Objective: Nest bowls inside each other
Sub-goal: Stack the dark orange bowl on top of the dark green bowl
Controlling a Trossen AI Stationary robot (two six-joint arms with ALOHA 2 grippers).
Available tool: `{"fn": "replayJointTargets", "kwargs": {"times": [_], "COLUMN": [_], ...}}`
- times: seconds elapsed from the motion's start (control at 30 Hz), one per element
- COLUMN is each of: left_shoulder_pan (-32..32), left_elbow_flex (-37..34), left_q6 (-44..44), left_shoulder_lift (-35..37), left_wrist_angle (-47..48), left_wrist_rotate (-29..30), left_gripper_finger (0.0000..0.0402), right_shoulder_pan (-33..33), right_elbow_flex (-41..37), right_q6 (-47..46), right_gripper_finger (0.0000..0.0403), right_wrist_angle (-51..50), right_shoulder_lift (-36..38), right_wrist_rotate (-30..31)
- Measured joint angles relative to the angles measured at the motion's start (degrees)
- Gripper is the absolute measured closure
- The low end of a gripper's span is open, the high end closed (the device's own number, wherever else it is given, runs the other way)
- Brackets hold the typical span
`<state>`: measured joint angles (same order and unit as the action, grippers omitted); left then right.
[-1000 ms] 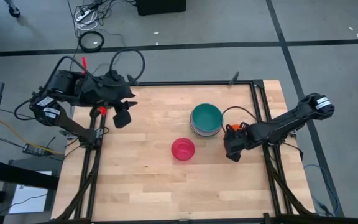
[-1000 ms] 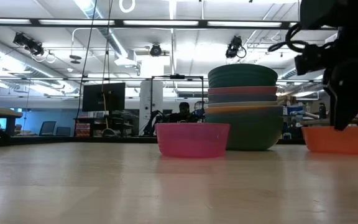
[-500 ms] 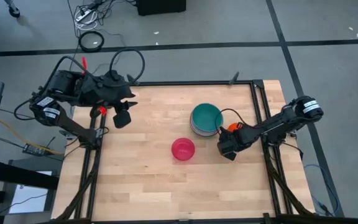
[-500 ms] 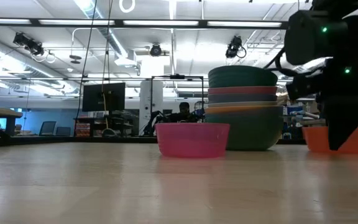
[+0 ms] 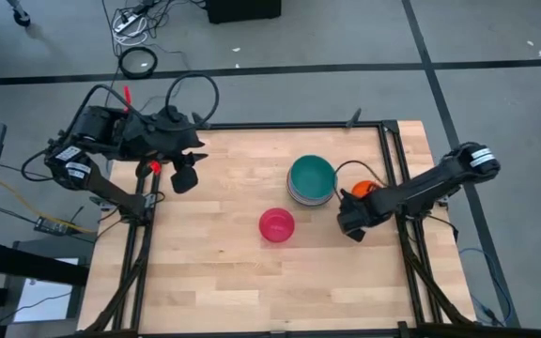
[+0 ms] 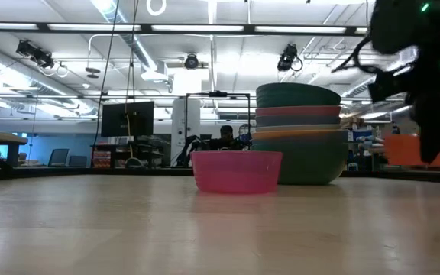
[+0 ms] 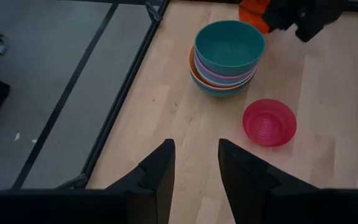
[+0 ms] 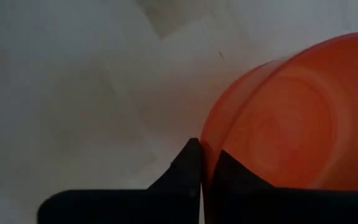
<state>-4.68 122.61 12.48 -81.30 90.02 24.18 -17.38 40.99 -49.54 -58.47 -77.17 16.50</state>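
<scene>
1. Pale wooden plank table (image 5: pixel 224 272) with visible grain, framed by dark metal rails, seen from above.
2. Near the table's middle, a stack of smooth round plastic bowls (image 5: pixel 311 181) with a teal bowl on top; from the side, rims of red, grey-blue and orange layered over a wide dark green base (image 6: pixel 296 134).
3. Just beside the stack, apart from it, a small translucent pink plastic bowl (image 5: pixel 276 224), upright on the wood, faint concentric rings inside in the left wrist view (image 7: pixel 269 122).
4. To the right of the stack, a small glossy orange plastic bowl (image 5: pixel 361 190), lifted clear of the tabletop in the low view (image 6: pixel 407 150), largely covered by the dark arm from above.
5. Right gripper (image 5: pixel 350 225) clamped thinly on the orange bowl's rim, two dark fingers (image 8: pixel 185 171) pressed together over the edge (image 8: pixel 278 130).
6. Left gripper (image 5: pixel 184 176) hovering over the table's far left edge, fingers (image 7: pixel 157 174) apart, holding nothing.
7. Right arm cut off at the low view's right edge.
8. No readable writing or brand marks anywhere.
</scene>
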Motion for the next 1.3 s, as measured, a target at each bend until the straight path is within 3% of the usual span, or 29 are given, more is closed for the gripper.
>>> {"fn": "replayJointTargets", "kwargs": {"times": [0.13,0.27,0.5,0.7,1.0,1.13,1.3], "left_shoulder_pan": [0.0,0.0,0.0,0.0,0.0,0.0,0.0], "left_elbow_flex": [0.0,0.0,0.0,0.0,0.0,0.0,0.0], "left_q6": [0.2,0.2,0.2,0.2,0.2,0.2,0.2], "left_shoulder_lift": [0.0,0.0,0.0,0.0,0.0,0.0,0.0], "left_wrist_angle": [0.0,0.0,-0.5,-0.4,0.0,0.0,0.0], "left_wrist_rotate": [0.0,0.3,1.0,1.3,1.3,1.3,1.3], "left_gripper_finger": [0.027,0.027,0.027,0.027,0.027,0.027,0.027], "right_shoulder_pan": [-3.0,-5.6,-4.0,1.4,6.3,7.9,8.6], "right_elbow_flex": [1.2,6.9,18.5,23.3,23.5,23.5,23.5], "right_q6": [-4.6,-4.6,16.2,29.7,30.6,29.4,28.6], "right_gripper_finger": [0.0402,0.0402,0.0402,0.0403,0.0397,0.037,0.0321], "right_wrist_angle": [-4.9,-5.5,10.6,17.9,18.8,19.0,18.8], "right_shoulder_lift": [7.9,14.1,12.3,5.2,-1.1,-1.2,-1.2], "right_wrist_rotate": [2.8,10.0,16.2,16.6,14.1,8.4,7.4]}}
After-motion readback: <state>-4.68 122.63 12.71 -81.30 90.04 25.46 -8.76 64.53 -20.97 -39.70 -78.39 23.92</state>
